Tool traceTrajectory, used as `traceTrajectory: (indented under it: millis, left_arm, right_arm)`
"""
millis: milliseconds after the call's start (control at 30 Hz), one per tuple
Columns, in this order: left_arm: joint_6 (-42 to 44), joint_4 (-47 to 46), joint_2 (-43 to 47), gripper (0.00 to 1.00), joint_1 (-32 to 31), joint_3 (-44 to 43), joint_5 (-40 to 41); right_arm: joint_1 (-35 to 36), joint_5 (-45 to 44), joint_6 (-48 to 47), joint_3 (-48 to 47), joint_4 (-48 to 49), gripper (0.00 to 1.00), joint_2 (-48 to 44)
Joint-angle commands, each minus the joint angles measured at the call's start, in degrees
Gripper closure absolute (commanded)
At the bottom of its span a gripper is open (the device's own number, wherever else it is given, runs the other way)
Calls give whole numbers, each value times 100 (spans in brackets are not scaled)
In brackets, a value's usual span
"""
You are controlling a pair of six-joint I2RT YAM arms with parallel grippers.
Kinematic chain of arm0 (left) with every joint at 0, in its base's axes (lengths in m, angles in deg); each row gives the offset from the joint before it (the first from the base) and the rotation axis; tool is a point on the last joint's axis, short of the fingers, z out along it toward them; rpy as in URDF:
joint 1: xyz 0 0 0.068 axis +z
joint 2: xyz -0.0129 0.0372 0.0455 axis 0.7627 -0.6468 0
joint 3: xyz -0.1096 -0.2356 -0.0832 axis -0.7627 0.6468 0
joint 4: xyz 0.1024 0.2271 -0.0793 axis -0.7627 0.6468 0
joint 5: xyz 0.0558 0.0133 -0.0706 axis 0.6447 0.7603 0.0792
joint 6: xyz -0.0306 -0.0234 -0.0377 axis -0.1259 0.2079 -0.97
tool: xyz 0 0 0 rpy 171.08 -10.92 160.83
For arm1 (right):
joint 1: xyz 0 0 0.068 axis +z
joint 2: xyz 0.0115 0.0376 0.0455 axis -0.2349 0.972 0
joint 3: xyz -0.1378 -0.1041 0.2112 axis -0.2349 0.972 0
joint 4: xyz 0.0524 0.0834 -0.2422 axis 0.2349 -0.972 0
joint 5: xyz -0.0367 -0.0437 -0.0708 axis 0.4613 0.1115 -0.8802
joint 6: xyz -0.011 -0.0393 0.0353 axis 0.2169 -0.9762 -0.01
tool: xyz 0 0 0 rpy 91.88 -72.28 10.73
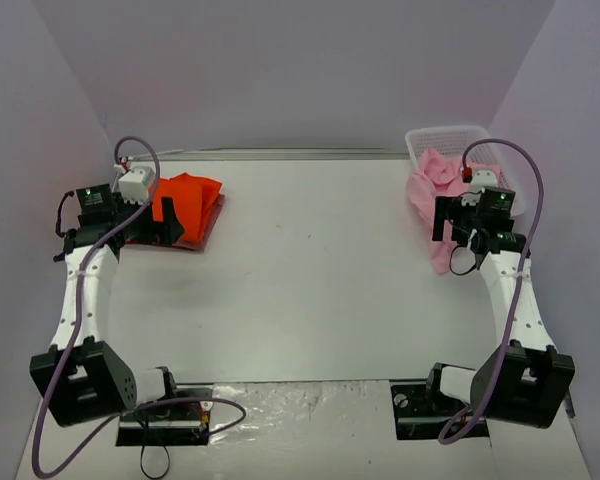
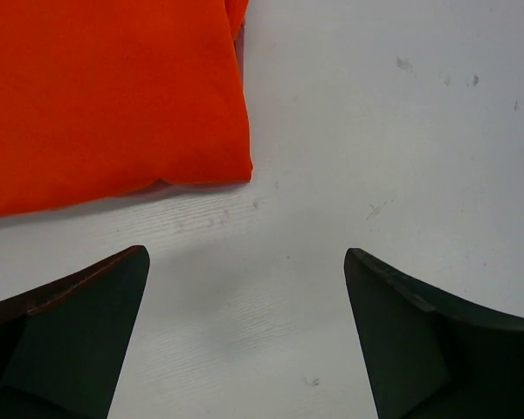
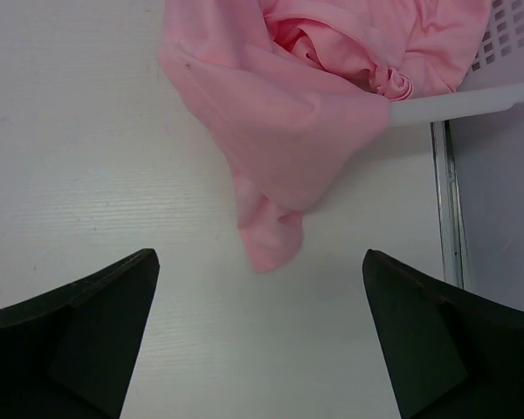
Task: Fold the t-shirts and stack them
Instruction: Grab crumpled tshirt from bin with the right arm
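A bright orange t-shirt (image 1: 188,195) lies folded at the far left on a dull pinkish-red folded t-shirt (image 1: 209,234). My left gripper (image 1: 160,228) hovers open at the stack's near edge. In the left wrist view the orange t-shirt (image 2: 105,96) fills the upper left, and bare table shows between the left gripper's (image 2: 244,288) fingers. A crumpled light pink t-shirt (image 1: 428,190) spills from a white basket (image 1: 448,136) onto the table. My right gripper (image 1: 455,228) stands open just short of the pink t-shirt's (image 3: 297,96) hanging end, holding nothing.
The white mesh basket's rim (image 3: 472,100) crosses the upper right of the right wrist view, close to the table's right edge. White walls close in the table at the left, back and right. Both arm bases sit at the near edge.
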Motion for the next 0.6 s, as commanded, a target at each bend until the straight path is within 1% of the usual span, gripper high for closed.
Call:
traceTrajectory:
  millis: [0,33,67,100,133,167,200,233,267,300,333,367,433,500,533,567]
  left_arm:
    - [68,-326,818,6,15,132,-60]
    - [94,-431,967,6,6,176,54]
    - [77,-527,1273,6,15,237,342]
    - [94,-633,1433,6,15,429,415]
    - [60,-886,1591,6,6,553,433]
    - [-19,-1002,1827,6,6,668,303]
    - [-168,-1107,1891,6,6,764,153]
    - [-213,-1117,1900,6,6,852,-22]
    - [-248,-1056,1804,6,6,818,-276]
    - [-205,-803,1734,6,15,749,-348]
    - [-143,-653,1637,6,15,556,-349]
    - [-125,-556,1515,6,15,476,-271]
    - [-73,-432,1461,6,15,397,-235]
    - [-64,-527,1548,6,23,492,-348]
    - [-81,-598,1609,6,23,563,-375]
    - [-99,-642,1732,6,23,668,-384]
  right_arm:
    - [23,-265,140,-399,-27,0,-321]
    - [33,-238,315,-487,-53,0,-400]
    - [24,145,508,-567,-149,0,-610]
    - [15,497,380,-593,-202,0,-734]
    - [-28,840,274,-402,-220,0,-883]
    - [-46,1348,116,-226,-168,0,-1102]
    - [-46,1536,-33,-33,-89,0,-1130]
    - [-46,1773,-130,117,-201,0,-1079]
    - [-46,2323,-297,31,-377,0,-808]
    - [-46,2520,-498,-83,-648,0,-675]
    - [-55,2592,-474,-171,-659,0,-561]
    - [-46,2392,-465,-146,-633,0,-446]
    - [32,1665,-124,-58,-169,0,-445]
    - [50,1179,-105,135,348,0,-646]
    - [76,1125,-114,188,516,0,-734]
    - [259,1038,-140,206,649,0,-787]
